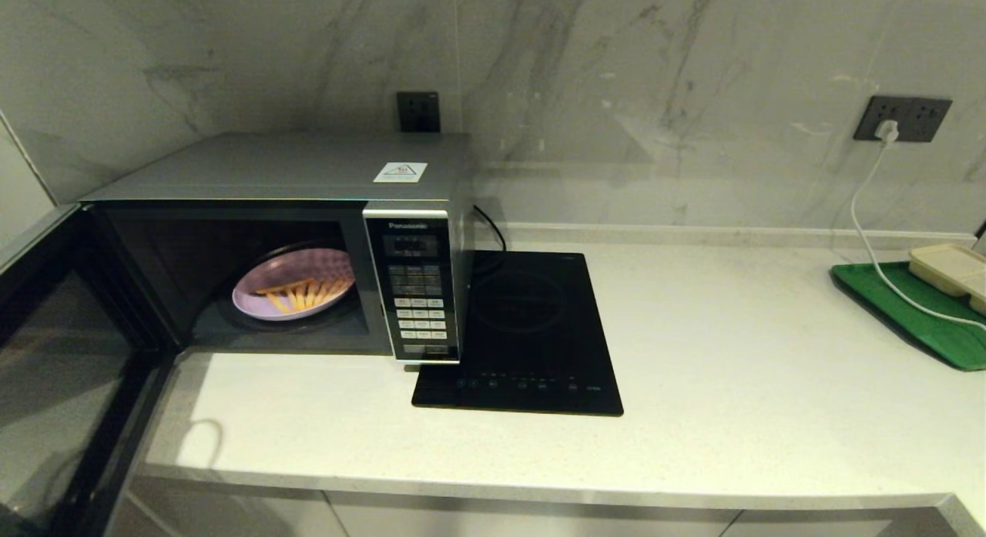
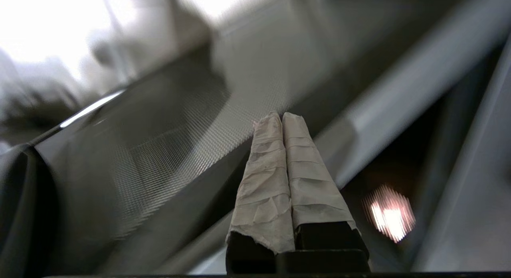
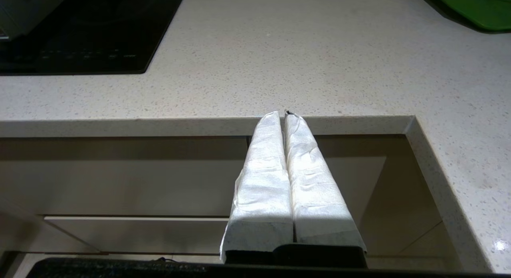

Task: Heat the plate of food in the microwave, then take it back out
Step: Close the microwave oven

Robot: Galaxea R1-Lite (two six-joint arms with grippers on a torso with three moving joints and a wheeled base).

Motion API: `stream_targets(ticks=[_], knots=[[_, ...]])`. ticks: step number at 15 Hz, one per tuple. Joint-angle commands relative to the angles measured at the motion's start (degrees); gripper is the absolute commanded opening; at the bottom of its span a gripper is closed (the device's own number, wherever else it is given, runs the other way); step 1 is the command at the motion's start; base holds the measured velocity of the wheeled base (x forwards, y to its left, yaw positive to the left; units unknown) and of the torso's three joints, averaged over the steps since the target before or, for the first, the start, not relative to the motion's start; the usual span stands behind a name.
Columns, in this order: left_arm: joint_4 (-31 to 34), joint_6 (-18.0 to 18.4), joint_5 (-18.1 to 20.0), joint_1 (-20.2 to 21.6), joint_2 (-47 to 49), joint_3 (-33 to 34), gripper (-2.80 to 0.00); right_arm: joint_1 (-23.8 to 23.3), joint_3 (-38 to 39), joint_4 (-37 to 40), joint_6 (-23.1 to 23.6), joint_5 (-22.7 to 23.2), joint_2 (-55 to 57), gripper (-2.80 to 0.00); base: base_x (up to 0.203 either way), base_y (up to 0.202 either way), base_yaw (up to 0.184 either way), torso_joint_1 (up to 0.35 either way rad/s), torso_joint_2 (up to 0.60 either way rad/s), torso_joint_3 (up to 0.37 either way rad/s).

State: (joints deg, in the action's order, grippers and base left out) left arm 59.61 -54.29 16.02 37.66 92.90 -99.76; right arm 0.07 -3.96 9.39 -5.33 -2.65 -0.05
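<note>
Neither tool shows from the head; wrist views show left tool (image 2: 282, 117) and right tool (image 3: 282, 115) pressed together, empty

Head view: high up, looking forward and down across the surface (image 1: 755, 352) to the marble wall, taking in the open microwave (image 1: 277, 236) and cooktop (image 1: 524, 329). Left wrist view: close behind the left claw (image 2: 282, 117), its taped fingers pressed together, facing the microwave's meshed door glass (image 2: 159, 150) just beyond the tips. Right wrist view: behind the right claw (image 3: 282, 116), fingers together, low before the surface's front edge; shares cooktop (image 3: 88, 34) and green tray (image 3: 479, 8) with head view.
</note>
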Motion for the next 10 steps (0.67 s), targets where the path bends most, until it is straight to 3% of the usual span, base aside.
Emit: stream_targets(ticks=[1, 4, 10], knots=[[2.48, -2.69, 2.86, -7.10, -2.47, 0.07, -2.80, 0.01, 0.01, 0.02, -0.03, 0.01, -0.03, -2.80, 0.000, 0.000, 0.000, 0.000, 0.00, 0.000], [3.80, -9.45, 3.59, -15.89, -2.77, 1.23, -2.80, 0.01, 0.01, 0.02, -0.03, 0.01, -0.04, -2.80, 0.000, 0.000, 0.000, 0.000, 0.00, 0.000], [2.32, -17.01, 4.02, -34.64, -3.20, 7.80, -2.80, 0.01, 0.01, 0.02, -0.03, 0.01, 0.01, -2.80, 0.000, 0.000, 0.000, 0.000, 0.00, 0.000]])
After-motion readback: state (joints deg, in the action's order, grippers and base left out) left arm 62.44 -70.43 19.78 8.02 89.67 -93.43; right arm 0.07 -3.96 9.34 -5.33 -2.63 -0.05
